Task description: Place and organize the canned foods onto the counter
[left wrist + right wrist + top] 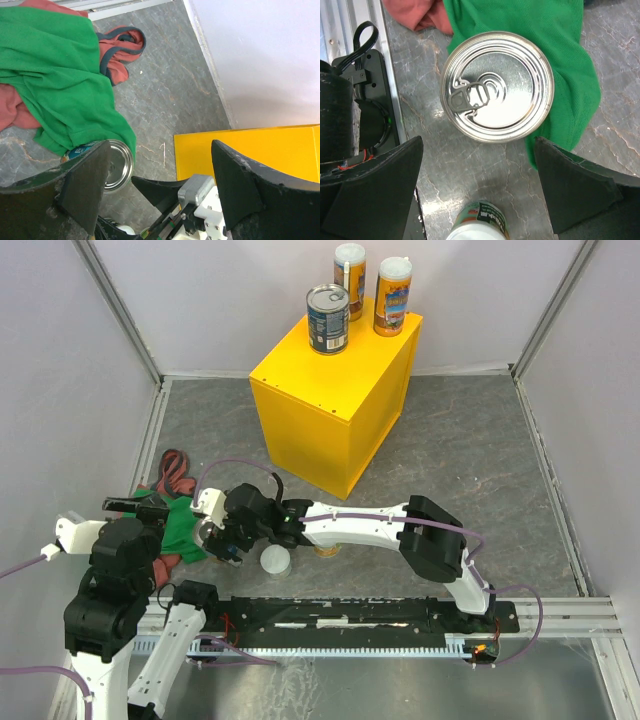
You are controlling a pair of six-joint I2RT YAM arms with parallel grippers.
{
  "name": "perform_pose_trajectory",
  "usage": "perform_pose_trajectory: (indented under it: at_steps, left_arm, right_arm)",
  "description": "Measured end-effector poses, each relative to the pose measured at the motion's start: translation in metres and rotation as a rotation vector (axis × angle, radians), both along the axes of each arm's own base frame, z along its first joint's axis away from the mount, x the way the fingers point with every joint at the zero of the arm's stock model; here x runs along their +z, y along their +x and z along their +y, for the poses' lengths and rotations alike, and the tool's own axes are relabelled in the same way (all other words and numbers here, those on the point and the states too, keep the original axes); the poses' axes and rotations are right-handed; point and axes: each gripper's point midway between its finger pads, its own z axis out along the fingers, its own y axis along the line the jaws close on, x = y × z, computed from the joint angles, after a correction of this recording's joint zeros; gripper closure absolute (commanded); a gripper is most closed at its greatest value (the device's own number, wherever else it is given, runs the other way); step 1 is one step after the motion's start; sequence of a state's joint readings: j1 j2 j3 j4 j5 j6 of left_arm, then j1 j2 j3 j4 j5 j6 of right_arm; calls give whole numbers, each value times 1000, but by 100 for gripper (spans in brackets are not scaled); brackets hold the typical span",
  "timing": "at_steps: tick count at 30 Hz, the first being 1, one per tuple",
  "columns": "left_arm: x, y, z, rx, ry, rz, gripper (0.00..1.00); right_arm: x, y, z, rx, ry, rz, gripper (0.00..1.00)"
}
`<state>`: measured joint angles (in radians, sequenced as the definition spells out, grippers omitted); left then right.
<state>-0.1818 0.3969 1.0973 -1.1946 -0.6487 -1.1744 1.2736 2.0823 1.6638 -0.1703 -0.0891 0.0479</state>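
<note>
The yellow counter (pixel 335 400) holds two tall orange cans (pixel 392 298) and one wide blue can (pixel 328 318). A second wide can with a silver pull-tab top (pixel 497 85) stands on the floor against the green cloth (pixel 545 45). My right gripper (pixel 477 142) is open just above and before it, with one finger on each side, not touching. This can also shows in the left wrist view (pixel 117 165), in front of the cloth. A short white-lidded can (pixel 275 560) stands beside it (pixel 477 225). My left gripper (pixel 160 145) is open and empty over the cloth.
A red cloth (pixel 175 475) lies bunched with the green cloth (pixel 185 525) at the left wall. Another small can (pixel 325 550) peeks from under the right arm. The black rail (pixel 350 615) runs along the near edge. Grey walls enclose the floor.
</note>
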Motion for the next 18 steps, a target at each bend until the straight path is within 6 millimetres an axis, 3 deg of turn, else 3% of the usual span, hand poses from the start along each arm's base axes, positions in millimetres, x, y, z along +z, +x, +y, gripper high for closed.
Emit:
perform_pose_trajectory:
  at_steps: [18]
  left_arm:
    - [4, 7, -7, -42, -3, -27, 13]
  right_arm:
    - [-17, 19, 27, -18, 24, -46, 1]
